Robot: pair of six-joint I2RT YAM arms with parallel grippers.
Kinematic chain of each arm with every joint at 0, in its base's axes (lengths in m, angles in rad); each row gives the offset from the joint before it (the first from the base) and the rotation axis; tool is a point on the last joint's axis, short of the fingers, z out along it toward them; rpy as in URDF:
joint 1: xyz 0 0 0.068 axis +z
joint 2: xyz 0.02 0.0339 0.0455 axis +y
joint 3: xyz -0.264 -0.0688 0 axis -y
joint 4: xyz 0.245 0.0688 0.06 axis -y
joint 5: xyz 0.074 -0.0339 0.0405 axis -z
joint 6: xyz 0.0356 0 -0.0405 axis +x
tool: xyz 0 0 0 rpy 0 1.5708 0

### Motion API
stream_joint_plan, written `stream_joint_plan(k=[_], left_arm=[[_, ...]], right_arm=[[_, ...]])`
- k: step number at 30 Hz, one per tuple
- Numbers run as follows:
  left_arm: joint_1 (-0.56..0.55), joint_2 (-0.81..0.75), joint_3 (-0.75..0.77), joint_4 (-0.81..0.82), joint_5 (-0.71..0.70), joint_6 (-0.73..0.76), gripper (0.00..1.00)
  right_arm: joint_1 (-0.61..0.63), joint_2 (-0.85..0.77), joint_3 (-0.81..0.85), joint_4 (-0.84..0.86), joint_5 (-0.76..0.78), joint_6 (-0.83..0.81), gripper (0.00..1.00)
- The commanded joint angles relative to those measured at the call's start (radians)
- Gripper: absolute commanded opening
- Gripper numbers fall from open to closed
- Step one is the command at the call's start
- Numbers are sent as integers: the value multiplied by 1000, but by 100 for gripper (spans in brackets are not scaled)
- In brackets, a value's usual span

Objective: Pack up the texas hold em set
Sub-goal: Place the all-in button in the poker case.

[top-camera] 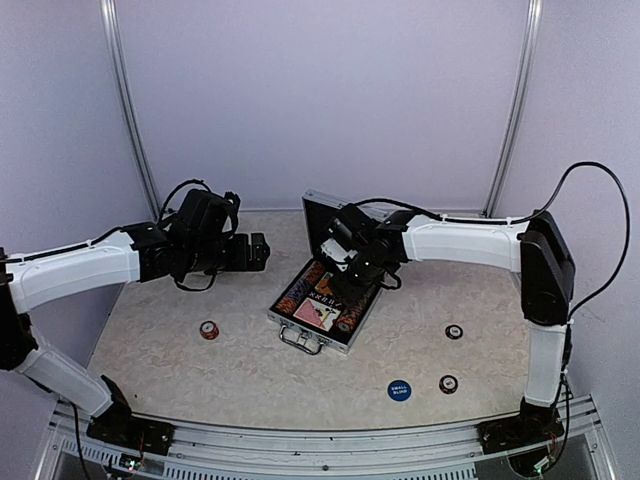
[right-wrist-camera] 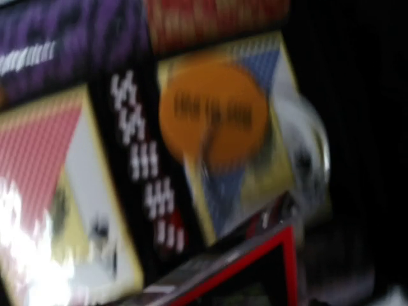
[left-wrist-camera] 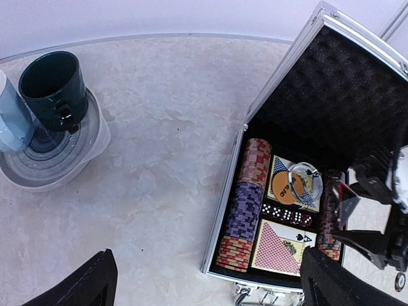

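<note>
While the square silver ribbed aluminium case [left-wrist-camera: 331,95] lies open in the middle of the table, with its foam-lined lid standing upright, most of the set is already inside. There are striped chip rows [left-wrist-camera: 245,204], a red-backed card deck [left-wrist-camera: 277,245], a line of dark red dice [left-wrist-camera: 287,215] and an orange round button [left-wrist-camera: 288,187] lying on the second deck.

Outside, a blue round button [top-camera: 399,391] and three small striped discs [top-camera: 208,330] lie well apart on the table.

I judge that the loaded case is heavy and stiff. It is better to close the lid by pushing on its top rim, and to lift the case by the metal handle [top-camera: 300,342]. The flat discs are thin and probably slippery, so the fingers should pinch them by the edges.

The left gripper [top-camera: 256,252] hangs to the left of the case, its fingers spread wide with nothing between them. The right gripper [top-camera: 345,283] hovers low over the case interior. Its wrist view is strongly blurred, and a dark shape with a red edge fills the bottom of it. The jaws most likely hold something. This gripper also covers the rightmost chip row, and the latches are not visible.
</note>
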Motion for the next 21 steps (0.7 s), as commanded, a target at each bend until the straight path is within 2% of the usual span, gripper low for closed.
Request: stream_joint_plan(k=[1,6,13,21], left_arm=[[18,-62,-34,38,27,0,99],[25,-94,-47,36,27,4,99],[31,-106,-60,29,17,5,99],[31,-113,-68,14,5,3,99]], right_arm=[[6,120,163,-43,61,-83,55],[-5,220,296,-75,50,-119,55],[-5,280,376,-63,-22,-140,56],[-4,349,453,-74,-8,-148,59]])
